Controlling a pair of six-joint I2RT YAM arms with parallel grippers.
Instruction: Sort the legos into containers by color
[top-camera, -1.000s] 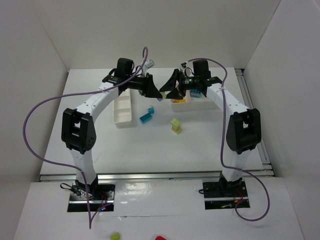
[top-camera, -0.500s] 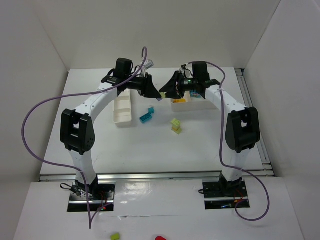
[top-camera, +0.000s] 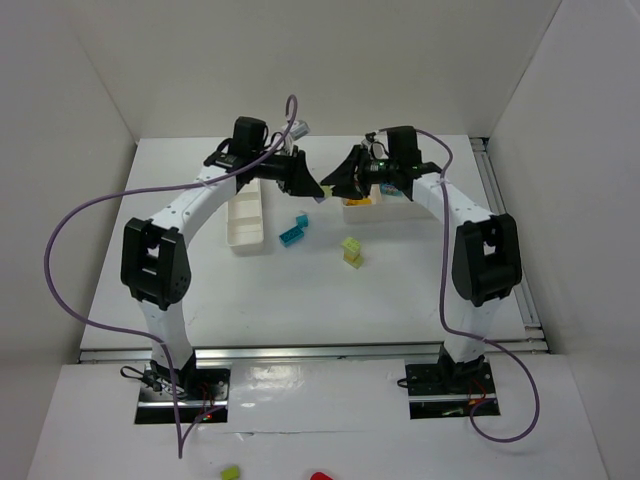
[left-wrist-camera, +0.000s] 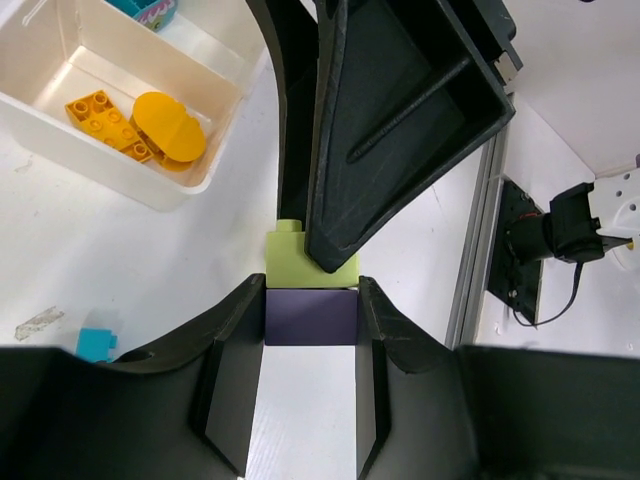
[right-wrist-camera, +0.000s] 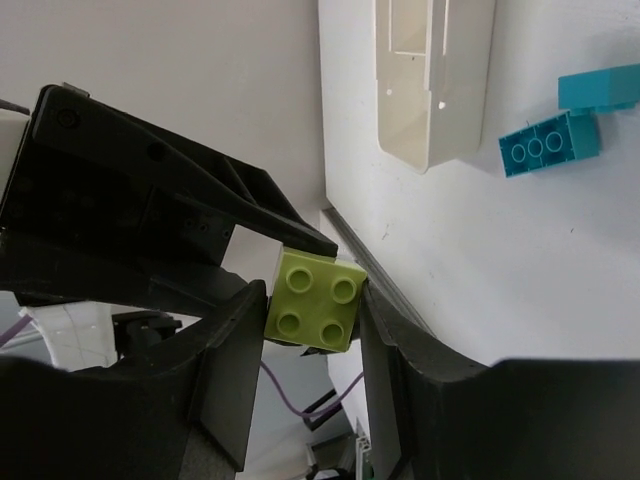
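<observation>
The left gripper (left-wrist-camera: 311, 300) is pinching a small dark purple plastic brick (left-wrist-camera: 310, 318) by its two flat side walls. A lime green square plastic brick (right-wrist-camera: 314, 300) with four studs is pressed onto the purple one. The right gripper (right-wrist-camera: 312, 298) faces it head-on, its two fingers closed against opposite sides of that lime piece. The joined pair thus hangs in the air between the two arms, over the far part of the white table (top-camera: 300, 290). Both bricks look light, rigid and glossy, so I judge that the stud joint, not weight, is what resists. Smooth walls may slip under a straight pull, while a slight twist or peel, with each grip kept on the flat faces, should part them. Just beside, the wider white plastic tray (left-wrist-camera: 150, 185) has orange pieces (left-wrist-camera: 110, 122) in one compartment. The narrow white plastic tray (top-camera: 245, 222), two teal bricks (top-camera: 293, 230) and a small lime and yellow stack (top-camera: 351, 250) lie farther out on the table.
</observation>
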